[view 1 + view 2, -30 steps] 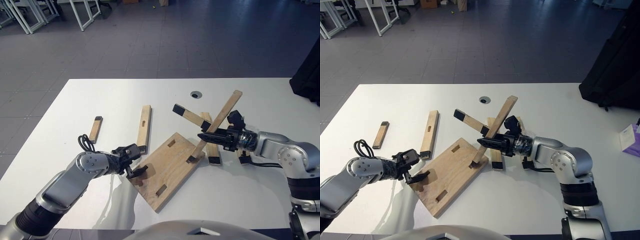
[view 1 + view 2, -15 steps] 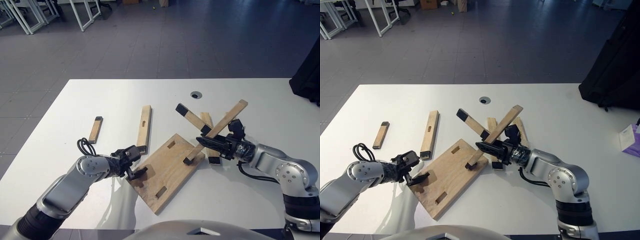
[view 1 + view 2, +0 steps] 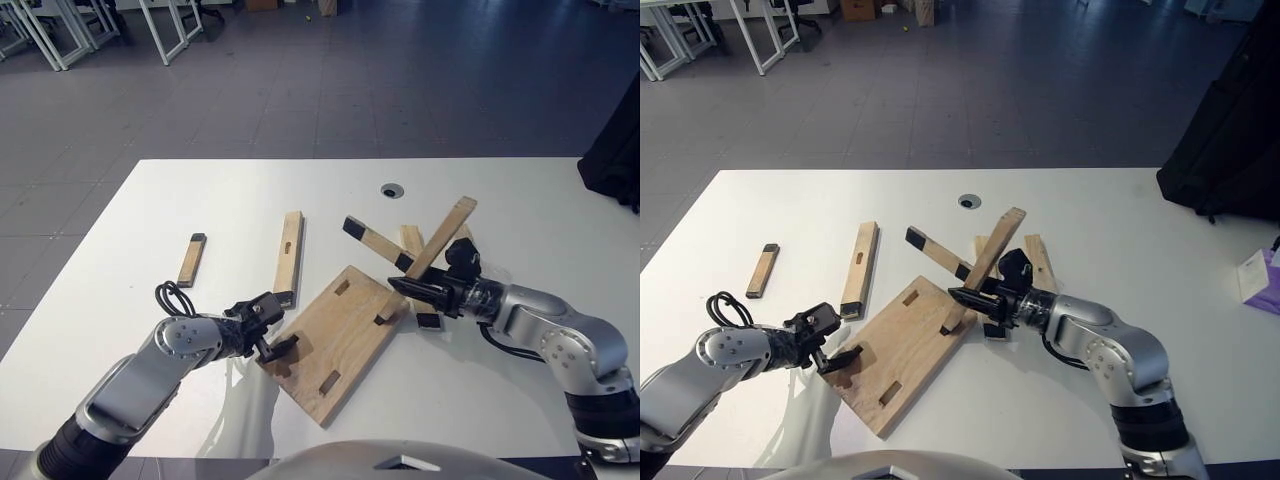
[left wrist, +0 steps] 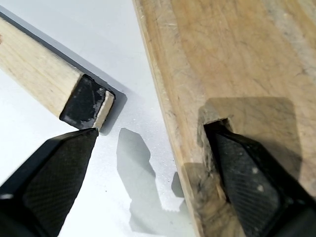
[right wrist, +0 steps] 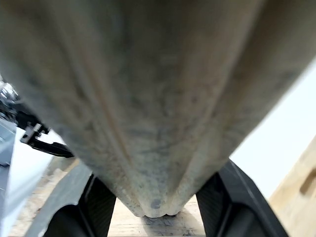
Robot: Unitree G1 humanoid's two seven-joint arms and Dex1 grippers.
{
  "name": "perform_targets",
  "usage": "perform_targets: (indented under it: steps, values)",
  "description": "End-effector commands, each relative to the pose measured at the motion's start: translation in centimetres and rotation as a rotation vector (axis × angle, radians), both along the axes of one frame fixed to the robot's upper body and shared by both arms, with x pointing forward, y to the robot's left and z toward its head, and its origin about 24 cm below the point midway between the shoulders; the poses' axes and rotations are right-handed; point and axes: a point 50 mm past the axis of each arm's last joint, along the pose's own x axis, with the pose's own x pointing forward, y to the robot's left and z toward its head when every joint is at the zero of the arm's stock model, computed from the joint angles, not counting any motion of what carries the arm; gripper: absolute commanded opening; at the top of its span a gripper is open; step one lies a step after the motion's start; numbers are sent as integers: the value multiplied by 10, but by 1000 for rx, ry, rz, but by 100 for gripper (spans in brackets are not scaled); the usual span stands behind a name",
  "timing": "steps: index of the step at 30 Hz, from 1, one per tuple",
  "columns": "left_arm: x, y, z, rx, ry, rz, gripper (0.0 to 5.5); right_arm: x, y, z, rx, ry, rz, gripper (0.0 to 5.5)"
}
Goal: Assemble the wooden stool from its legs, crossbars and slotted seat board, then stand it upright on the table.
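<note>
Well off the seat board's (image 3: 335,352) left side, a short bar (image 3: 191,258) lies flat on the table (image 3: 200,200), apart from everything else. My left claw (image 3: 276,325) is at the board's left corner with its fingers spread. One fingertip (image 4: 252,182) sits in the slot cut there and the other (image 4: 54,187) rests on the table outside the board's edge, so the edge runs between them unpinched. Just past that outer fingertip is the black-capped end of a long slotted crossbar (image 3: 288,250), which lies beyond the board's far-left edge and points away from me.

The board lies flat, turned like a diamond. Its far slot (image 3: 343,288) and near slot (image 3: 322,382) hold nothing. The right slot (image 3: 384,318) is where the work is.

My right claw (image 3: 418,290) is clamped on a leg (image 3: 447,232), just off the board's right corner. The leg's long axis slants, with its capped foot down at the right slot and its free top leaning up and away from the board. From the claw, the foot lies down toward the board. I cannot tell whether it is inside the slot or only on its rim. I judge the next move is to tip the leg upright and press it home, with my left claw bracing the board.

Behind the held leg, off the board's right side, a second leg (image 3: 372,240) and other loose pieces (image 3: 413,243) lie crossed beneath it.
</note>
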Motion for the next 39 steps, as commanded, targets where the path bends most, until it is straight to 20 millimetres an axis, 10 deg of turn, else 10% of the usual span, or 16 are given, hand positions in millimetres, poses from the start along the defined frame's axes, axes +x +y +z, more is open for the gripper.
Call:
perform_targets:
  steps: [1, 11, 17, 27, 33, 39]
  values:
    - [-5, -6, -4, -17, 64, -2, 422, 9, -16, -35, -328, 9, -116, 201]
    - [4, -15, 9, -78, 40, -2, 422, -17, -11, -88, -456, 227, 99, 201]
    - [13, -22, 21, -148, 8, 1, 422, 38, -36, -90, -382, 344, 30, 201]
    - [18, -29, 26, -196, -1, -3, 422, 99, 10, 2, -222, -164, 219, 201]
    - [17, -33, 22, -199, -2, -3, 422, 101, 8, 5, -191, -134, 260, 201]
    - [17, -31, 21, -195, -5, 9, 422, 106, 0, 24, -120, -129, 236, 325]
